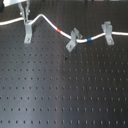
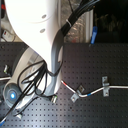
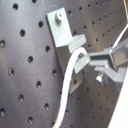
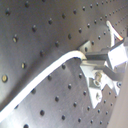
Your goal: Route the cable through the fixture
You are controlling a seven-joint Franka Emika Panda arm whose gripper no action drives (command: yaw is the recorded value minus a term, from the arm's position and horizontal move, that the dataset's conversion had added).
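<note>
Claw [image 3: 87, 61] pinching white cable [image 3: 69, 75] beside upright grey fixture [image 3: 65, 37], far left on perforated worktop [image 1: 65, 95]. Risk: cable slipping sideways, missing fork; taut pull dislodging downstream clips.

So on the desk [image 1: 60, 95] there are three clips in a row near the far edge in the first exterior view. The fixture [image 1: 28, 31] sits at the first exterior view's left, a slanted clip [image 1: 73, 40] in the middle, a third clip [image 1: 107, 31] to the right. The cable [image 1: 47, 21] runs across all three — over the fixture's top, then on through the other two. The hand [image 1: 25, 9] hangs right above the fixture.
</note>
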